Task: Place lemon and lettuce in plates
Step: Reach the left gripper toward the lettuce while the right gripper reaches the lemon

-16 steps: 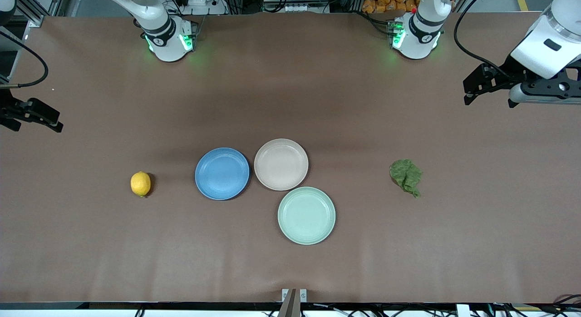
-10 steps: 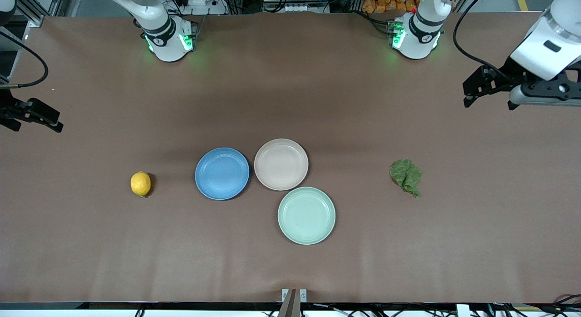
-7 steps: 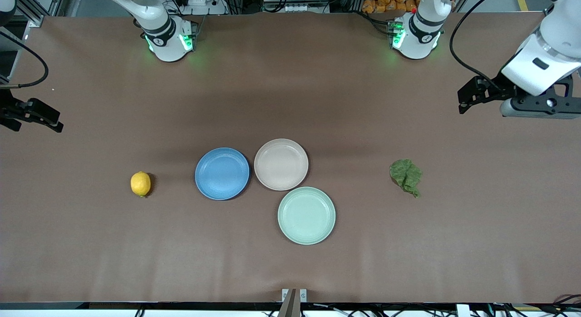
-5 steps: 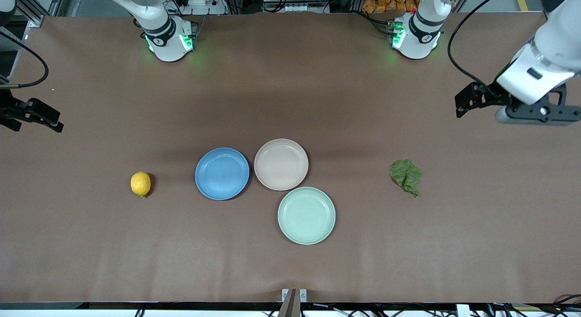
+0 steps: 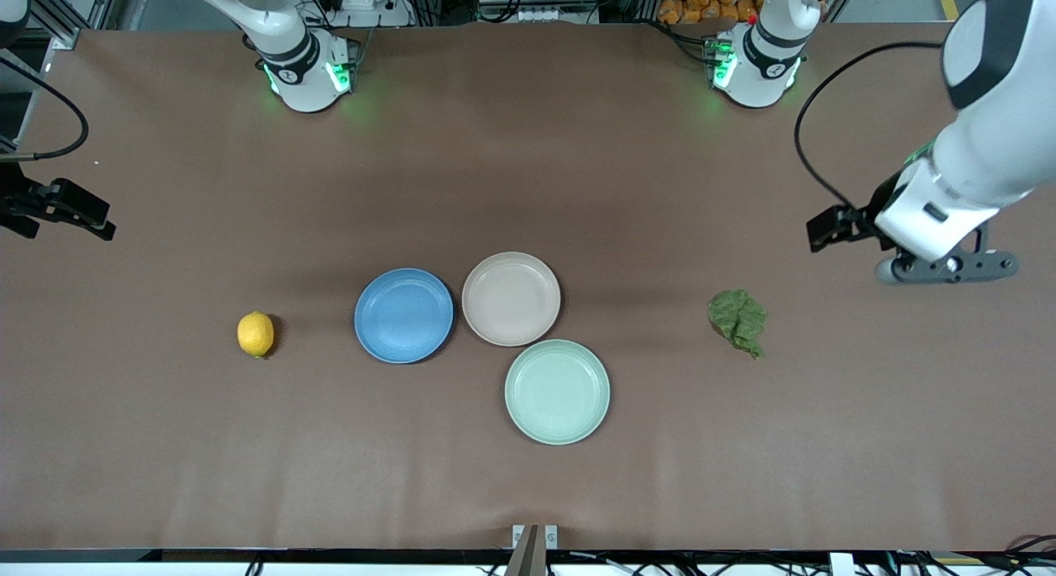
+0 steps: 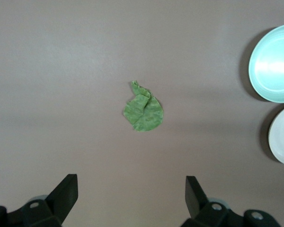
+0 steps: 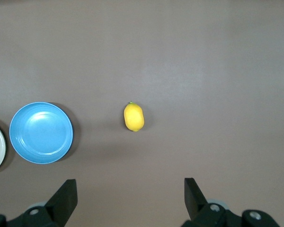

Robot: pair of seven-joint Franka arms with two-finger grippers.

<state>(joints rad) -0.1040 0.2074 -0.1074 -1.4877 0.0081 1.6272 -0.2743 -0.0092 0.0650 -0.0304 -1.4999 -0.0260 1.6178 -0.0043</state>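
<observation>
The left gripper (image 6: 130,198) has swung in over the table toward the lettuce (image 5: 738,320), its fingers spread wide and empty. The lettuce lies on the table toward the left arm's end. The right gripper (image 7: 130,198) waits, wide open, empty. The lemon (image 5: 256,334) sits beside the blue plate (image 5: 403,315), which is close to the beige-pink plate (image 5: 511,299)

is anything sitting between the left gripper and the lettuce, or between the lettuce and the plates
Nothing visible does. The left gripper is open over bare table toward the left arm's end, and the lettuce lies alone on the cloth. Only bare table separates it from the beige-pink plate, the blue plate and the mint-green plate.
</observation>
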